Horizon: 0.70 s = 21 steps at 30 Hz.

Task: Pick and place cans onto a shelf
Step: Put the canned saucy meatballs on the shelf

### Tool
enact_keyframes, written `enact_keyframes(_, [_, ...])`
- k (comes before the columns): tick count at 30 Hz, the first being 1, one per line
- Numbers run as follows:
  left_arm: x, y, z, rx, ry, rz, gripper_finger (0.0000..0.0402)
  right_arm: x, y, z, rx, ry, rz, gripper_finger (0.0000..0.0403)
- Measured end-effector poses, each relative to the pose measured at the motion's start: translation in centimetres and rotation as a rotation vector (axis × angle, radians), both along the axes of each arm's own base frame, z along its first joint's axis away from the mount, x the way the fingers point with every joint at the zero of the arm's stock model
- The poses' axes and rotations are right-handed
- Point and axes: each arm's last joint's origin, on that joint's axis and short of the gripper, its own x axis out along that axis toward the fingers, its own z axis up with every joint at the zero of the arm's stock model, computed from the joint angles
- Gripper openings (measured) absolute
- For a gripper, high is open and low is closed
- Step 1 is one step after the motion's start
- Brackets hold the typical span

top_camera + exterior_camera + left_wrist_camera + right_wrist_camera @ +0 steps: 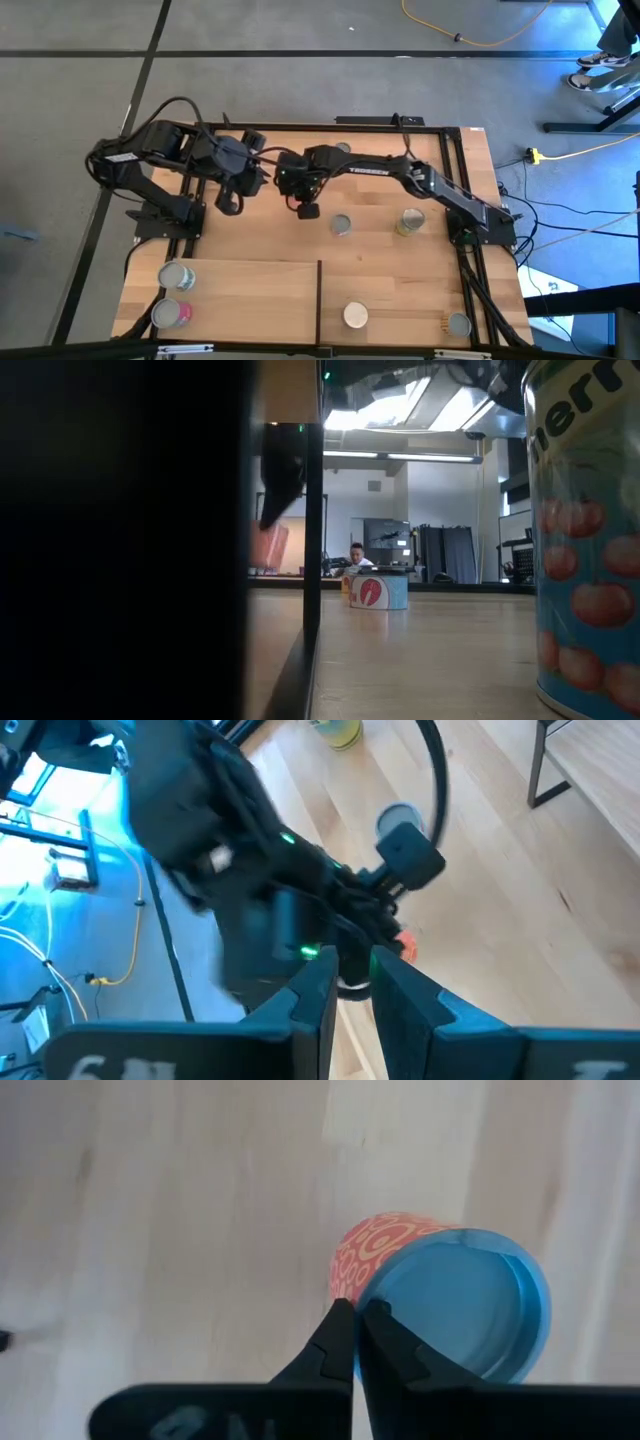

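Observation:
My right gripper (305,208) is shut and points steeply down over a can with a blue lid and a red-orange patterned label (440,1300), which it holds by the rim, tilted, above the table's middle (378,592). My left gripper (232,200) hangs above the table's far left and points toward the right arm. Its fingers (320,1005) stand a narrow gap apart with nothing between them. The shelf (240,300) is at the near left and carries two cans (175,275) (170,313). Loose cans (341,225) (410,222) stand on the table right of the right gripper. My right gripper's shut fingertips (345,1320) stand at the edge of the can's blue lid (375,1315), coming from above.
A white-topped can (356,316) and a grey-topped can (458,323) stand by the near edge. One tall can (590,560) stands close to the low camera. The shelf's black post (313,560) rises at the middle. Another can (343,150) shows behind the right arm.

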Motion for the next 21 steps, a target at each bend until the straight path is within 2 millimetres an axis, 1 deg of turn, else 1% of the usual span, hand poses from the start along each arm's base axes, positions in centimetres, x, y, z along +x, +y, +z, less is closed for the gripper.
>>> enact_keyframes(3, [0.0,0.0,0.0,0.0,0.0,0.0,0.0057,0.3,0.0,-1.6,0.005,0.042,0.001,0.0006])
enact_keyframes(7, [0.0,0.0,0.0,-0.005,-0.002,0.006,0.0057,0.4,-0.1,-2.4,0.008,0.056,-0.006,0.0006])
enact_keyframes(9, [0.0,0.0,0.0,-0.028,-0.01,0.044,0.0057,0.5,-0.1,-2.4,0.016,0.06,-0.028,0.0006])
enact_keyframes(12, [-0.1,0.2,-0.1,-0.077,-0.025,0.152,0.0057,0.5,-0.1,-2.4,0.023,0.06,-0.051,0.0013])
enact_keyframes(17, [-0.4,0.9,-0.4,-0.198,-0.029,0.345,0.0057,0.5,-0.1,-2.4,0.023,0.06,-0.05,0.001])
enact_keyframes(21, [-0.7,1.3,-0.7,-0.223,0.002,0.41,0.0057,0.5,-0.1,-2.4,0.023,0.06,-0.049,0.0024])
